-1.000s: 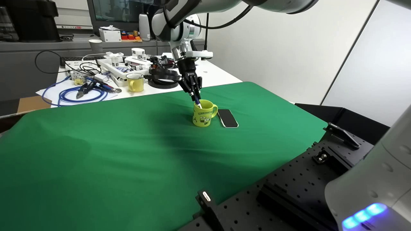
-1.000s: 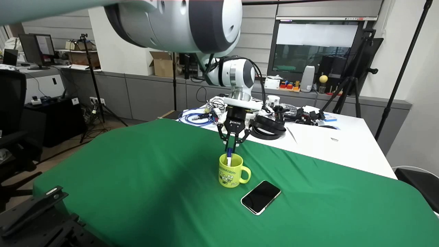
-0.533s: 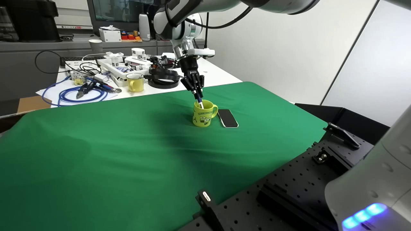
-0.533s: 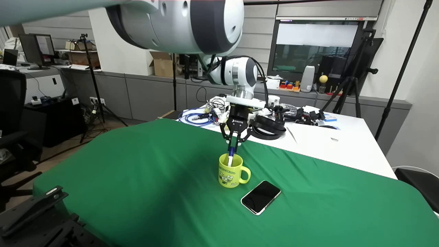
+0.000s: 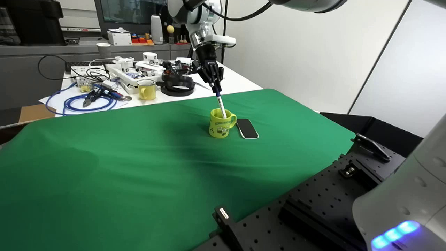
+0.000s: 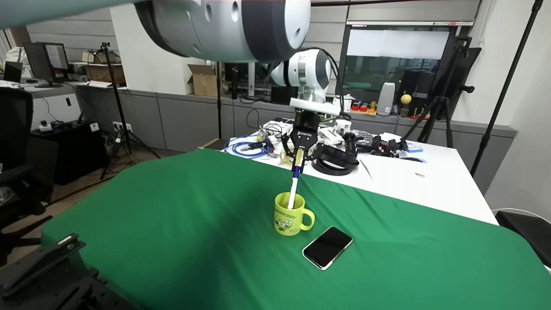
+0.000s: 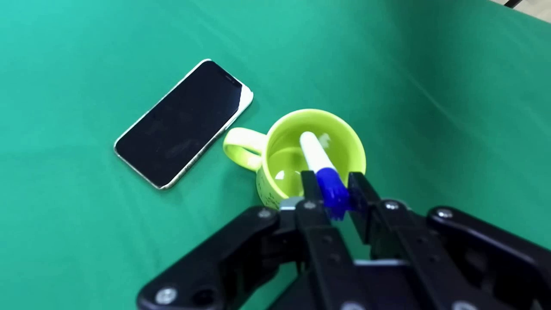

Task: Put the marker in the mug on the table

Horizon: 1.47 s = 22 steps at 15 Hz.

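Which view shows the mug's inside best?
The wrist view: it looks down into the mug, showing its floor and inner wall, partly hidden by the marker and gripper. Both exterior views show mostly its printed outside, with some inner wall but no floor.

In an exterior view, the table (image 6: 172, 241) bears the mug (image 6: 285, 224), with the marker (image 6: 293, 188) reaching in, and the smartphone (image 6: 328, 247), right of and before the mug, with another table (image 6: 419, 185) behind.
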Tool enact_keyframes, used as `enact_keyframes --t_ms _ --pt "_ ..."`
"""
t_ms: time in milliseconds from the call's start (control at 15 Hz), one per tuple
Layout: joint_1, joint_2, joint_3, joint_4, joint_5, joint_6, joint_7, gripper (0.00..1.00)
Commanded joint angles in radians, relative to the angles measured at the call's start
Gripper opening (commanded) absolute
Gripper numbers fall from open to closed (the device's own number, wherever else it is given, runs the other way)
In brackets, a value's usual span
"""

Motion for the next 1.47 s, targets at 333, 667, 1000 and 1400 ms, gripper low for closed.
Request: enact_keyframes --t_ms 333,667,1000,1400 --pt "-0.036 0.005 0.036 0.129 0.081 -0.144 -0.053 0.06" --pt "-0.031 0.008 0.057 0.164 0.122 -0.195 -0.072 0.06" --pt "-0.008 0.034 0.079 0.166 0.135 -0.184 -0.108 0.06" --pt "0.063 0.093 0.087 0.156 0.110 -0.172 -0.199 0.06"
